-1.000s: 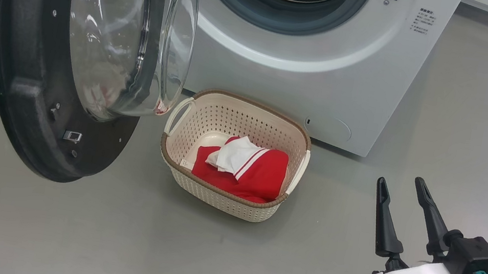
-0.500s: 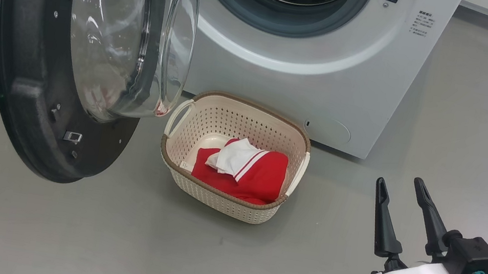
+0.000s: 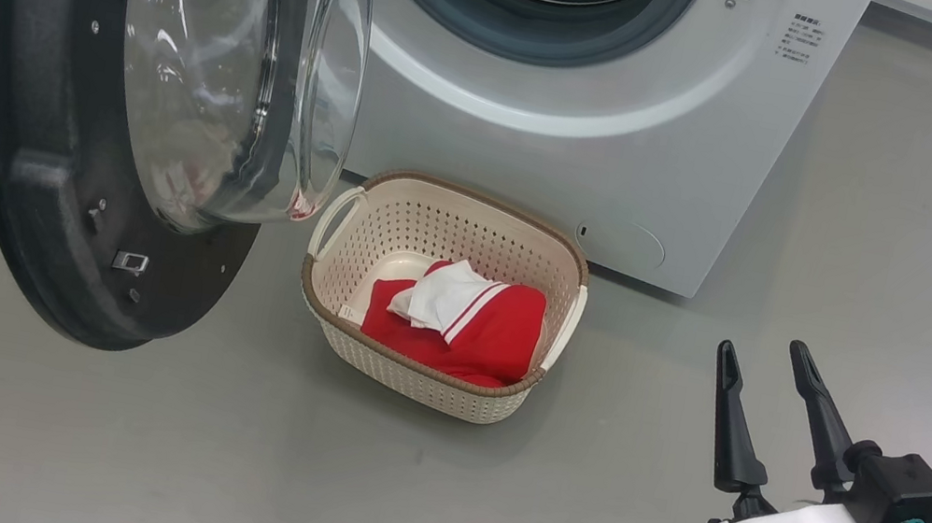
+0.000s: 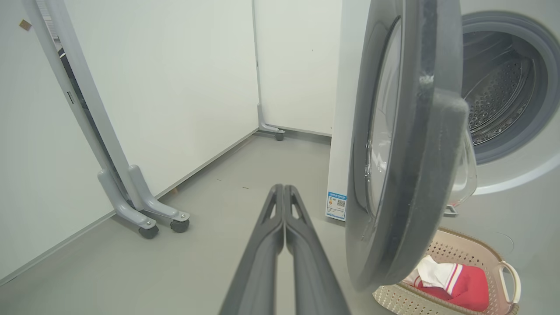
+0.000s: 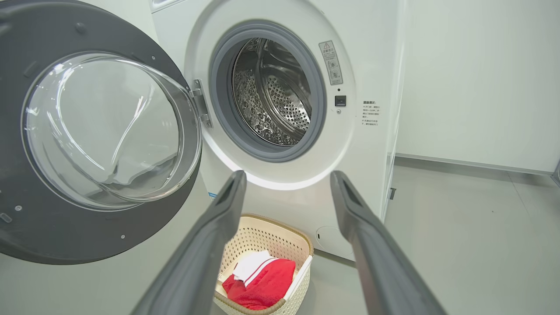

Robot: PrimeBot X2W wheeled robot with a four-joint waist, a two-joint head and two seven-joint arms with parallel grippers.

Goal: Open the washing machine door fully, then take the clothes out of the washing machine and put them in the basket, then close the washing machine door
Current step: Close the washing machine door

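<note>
The washing machine door (image 3: 56, 165) stands swung open to the left, its black rim and glass bowl (image 5: 109, 127) facing right. Behind it the white washing machine (image 3: 603, 123) shows its steel drum (image 5: 273, 94) with no garment visible inside. The red and white clothes (image 3: 465, 323) lie in the cream basket (image 3: 565, 264) on the floor before the machine. My left gripper (image 4: 284, 189) is shut and empty, left of the door's edge (image 4: 420, 144). My right gripper (image 3: 765, 354) hangs open and empty at the lower right, well right of the basket.
Grey floor (image 3: 907, 231) stretches around the machine. A wheeled grey frame (image 4: 140, 205) stands against the white wall at the left. A blue label (image 4: 336, 205) sits low on the machine's side.
My left gripper has shut and is now almost out of the head view's lower left corner. The head camera shifted slightly. The right arm, door and basket have not moved.
</note>
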